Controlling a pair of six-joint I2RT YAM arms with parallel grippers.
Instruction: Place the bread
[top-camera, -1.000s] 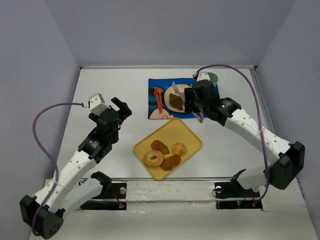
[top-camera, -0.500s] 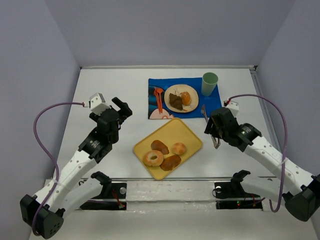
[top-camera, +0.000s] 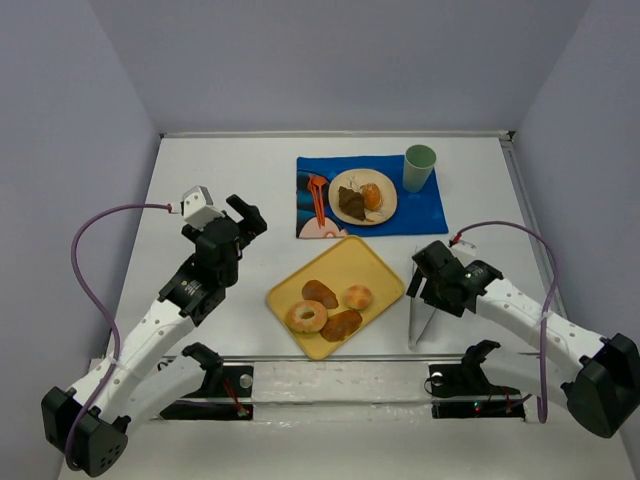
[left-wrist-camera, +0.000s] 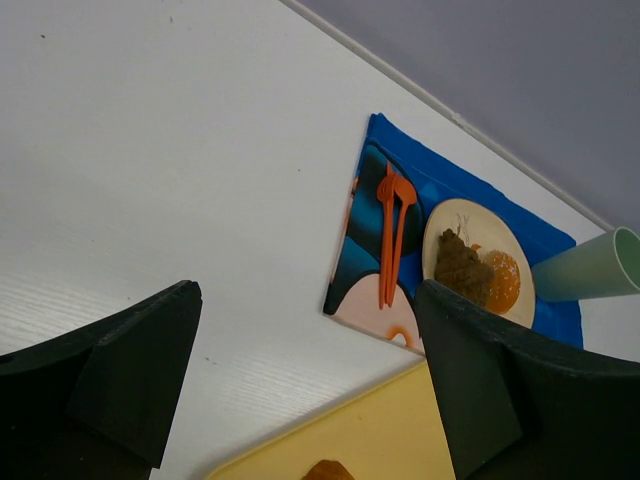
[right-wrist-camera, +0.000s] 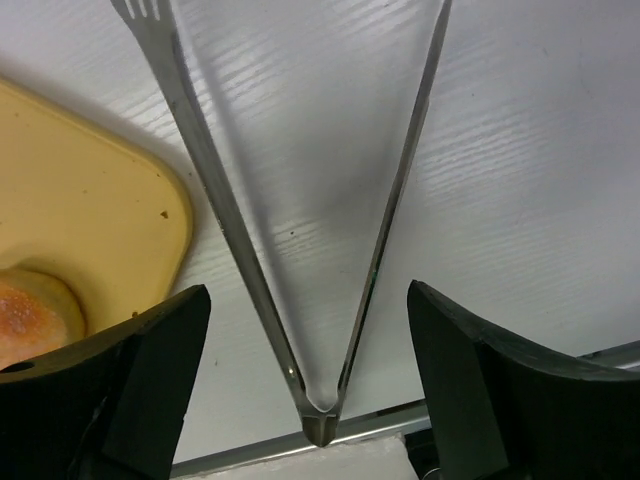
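Metal tongs lie flat on the white table, just right of the yellow tray; we count one pair. Our right gripper hangs over them with its fingers spread wide, holding nothing. Our left gripper is up in the air to the left of the tray, also spread wide and bare. On the tray we count four baked things: a ring doughnut, a brown oval, a round bun and a dark long one. Behind the tray lies one blue mat with one plate on it. The bread sits on that plate: one shiny orange roll and one dark brown ridged pastry, side by side, so two pieces. We think both are light and soft and would squash. The roll may be slippery and the pastry may crumble, so a gentle hold across the middle looks best. Also on the mat are an orange fork, knife and spoon, three things. Farthest behind the tray stands one green cup.
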